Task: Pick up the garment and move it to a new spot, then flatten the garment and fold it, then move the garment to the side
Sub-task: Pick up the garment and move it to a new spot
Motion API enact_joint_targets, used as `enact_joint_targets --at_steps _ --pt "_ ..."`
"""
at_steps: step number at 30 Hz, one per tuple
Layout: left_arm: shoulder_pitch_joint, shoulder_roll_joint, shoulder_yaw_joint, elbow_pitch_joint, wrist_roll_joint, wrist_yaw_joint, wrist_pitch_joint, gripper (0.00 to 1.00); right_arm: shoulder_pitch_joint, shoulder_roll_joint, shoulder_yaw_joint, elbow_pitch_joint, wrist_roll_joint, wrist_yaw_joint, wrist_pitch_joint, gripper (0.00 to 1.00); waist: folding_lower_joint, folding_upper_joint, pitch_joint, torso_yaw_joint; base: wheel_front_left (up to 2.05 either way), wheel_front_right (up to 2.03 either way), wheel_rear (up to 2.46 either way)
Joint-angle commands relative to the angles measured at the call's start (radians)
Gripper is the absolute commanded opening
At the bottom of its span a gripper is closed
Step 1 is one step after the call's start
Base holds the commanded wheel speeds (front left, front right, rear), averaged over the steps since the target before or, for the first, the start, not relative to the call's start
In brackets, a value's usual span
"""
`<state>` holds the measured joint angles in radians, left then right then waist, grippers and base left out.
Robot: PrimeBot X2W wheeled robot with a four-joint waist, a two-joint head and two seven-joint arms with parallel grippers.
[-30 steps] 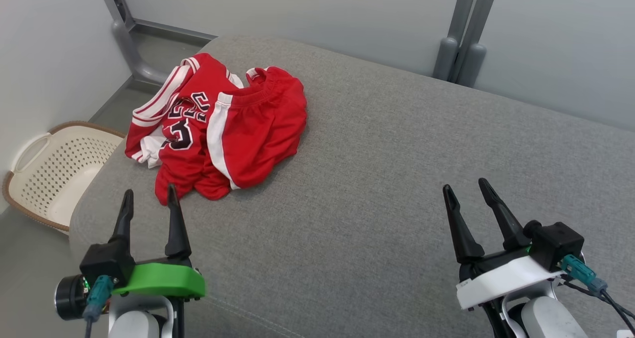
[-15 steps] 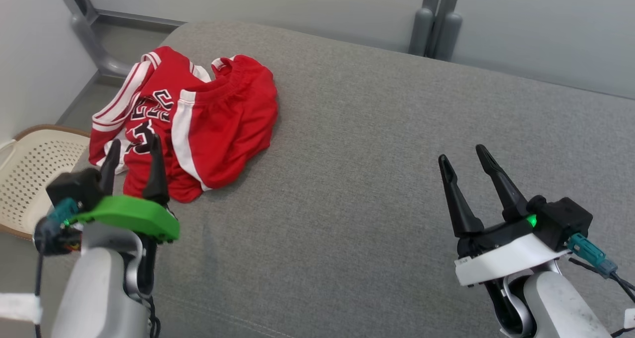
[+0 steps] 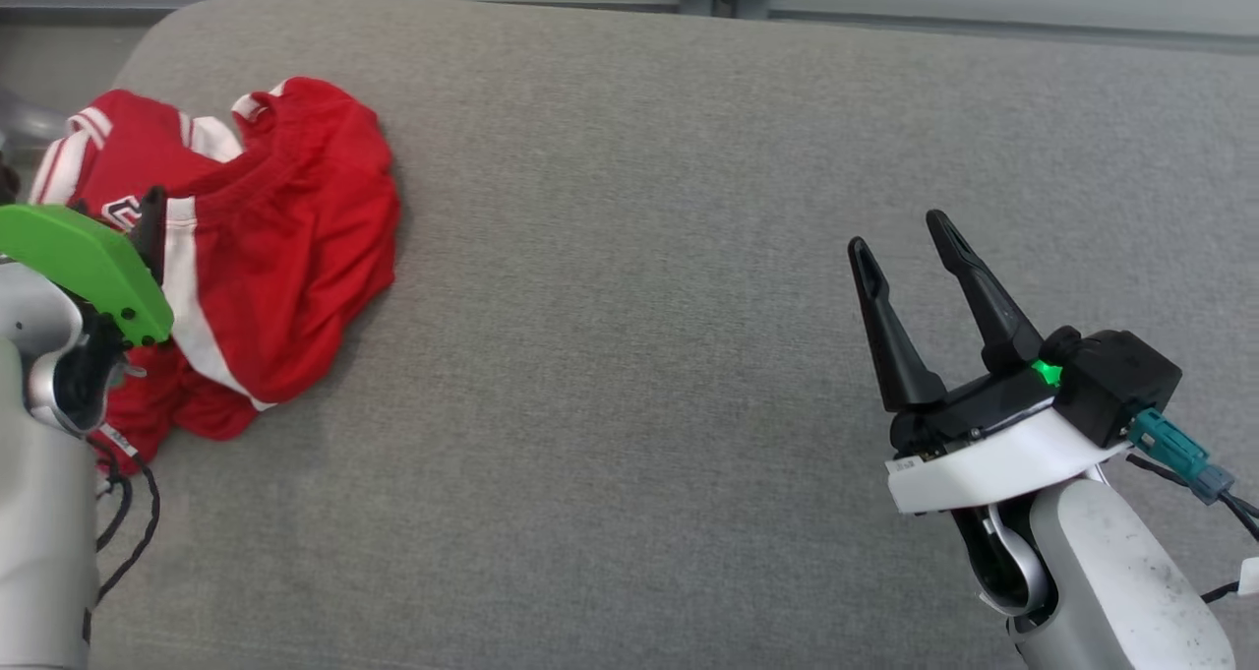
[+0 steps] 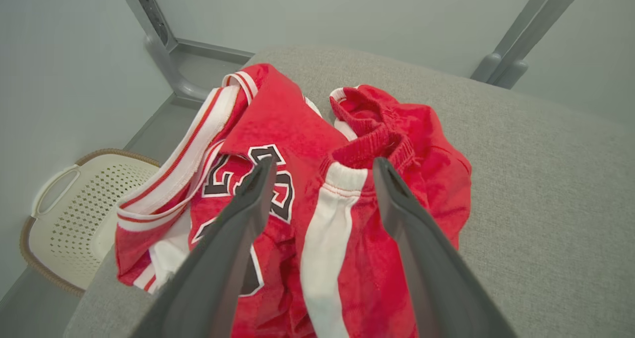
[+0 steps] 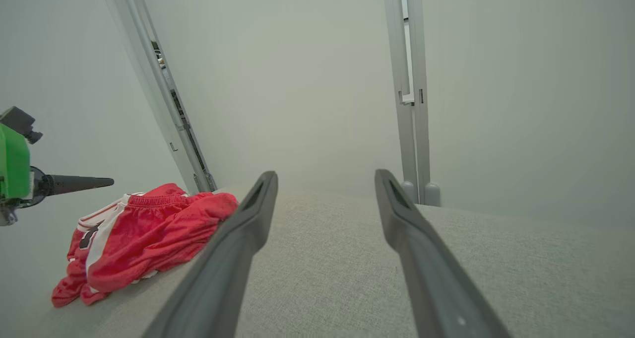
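Note:
The garment (image 3: pixel 285 237) is a crumpled red heap with white stripes and black lettering, lying at the far left of the grey cushion (image 3: pixel 629 375). My left gripper (image 4: pixel 323 162) hovers open just above the garment (image 4: pixel 421 129), one finger over the lettering and the other over the white-striped waistband, with nothing between them. Its green wrist mount (image 3: pixel 79 257) covers the heap's left part in the head view. My right gripper (image 3: pixel 896 231) stands open and empty over bare cushion at the right, far from the garment (image 5: pixel 149 234).
A cream perforated basket (image 4: pixel 74 204) sits on the floor left of the cushion's corner. Grey metal frame posts (image 4: pixel 163 50) rise along the pale walls behind. Bare cushion stretches between the garment and the right gripper.
The head camera has tilted down and turned right. My left arm has reached forward from the cushion's near edge to above the garment. The right gripper has moved a little, still open.

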<state>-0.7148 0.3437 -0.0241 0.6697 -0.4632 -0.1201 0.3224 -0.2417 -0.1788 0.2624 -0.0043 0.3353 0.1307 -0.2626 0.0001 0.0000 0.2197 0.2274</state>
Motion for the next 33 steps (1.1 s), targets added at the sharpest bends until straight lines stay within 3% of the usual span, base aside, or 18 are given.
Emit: enact_joint_targets --at_steps 1,11,12,14,24,33 --pt "-0.032 0.018 -0.002 0.031 -0.022 -0.004 0.033 1.00 -0.019 -0.005 0.002 -0.006 0.006 0.000 -0.003 1.00 -0.0001 0.0000 0.078 -0.098 0.00 0.00 0.00" --pt "-0.082 0.128 -0.066 0.199 -0.090 -0.011 0.229 1.00 -0.029 0.014 0.006 -0.004 0.012 0.000 -0.003 1.00 -0.0001 0.0000 0.101 -0.198 0.00 0.00 0.00" --pt "-0.079 0.131 -0.074 0.201 -0.099 -0.011 0.238 0.53 -0.025 0.016 0.004 -0.003 0.012 0.000 -0.003 1.00 -0.0001 0.0000 0.099 -0.201 0.00 0.00 0.00" --pt "-0.069 0.141 -0.093 0.202 -0.116 -0.011 0.242 0.00 -0.015 0.017 0.001 0.001 0.012 0.000 -0.003 1.00 -0.0001 0.0000 0.090 -0.206 0.00 0.00 0.00" --pt "-0.036 0.176 -0.184 0.188 -0.150 -0.011 0.168 0.00 0.010 0.015 0.006 0.019 0.006 0.000 -0.003 1.00 -0.0001 0.0000 0.018 -0.197 0.00 0.00 0.00" --pt "-0.051 0.183 -0.304 0.025 -0.223 -0.011 0.113 0.00 0.053 0.034 0.001 0.034 0.015 0.000 -0.003 1.00 -0.0001 0.0000 -0.091 -0.204 0.00 0.00 0.00"
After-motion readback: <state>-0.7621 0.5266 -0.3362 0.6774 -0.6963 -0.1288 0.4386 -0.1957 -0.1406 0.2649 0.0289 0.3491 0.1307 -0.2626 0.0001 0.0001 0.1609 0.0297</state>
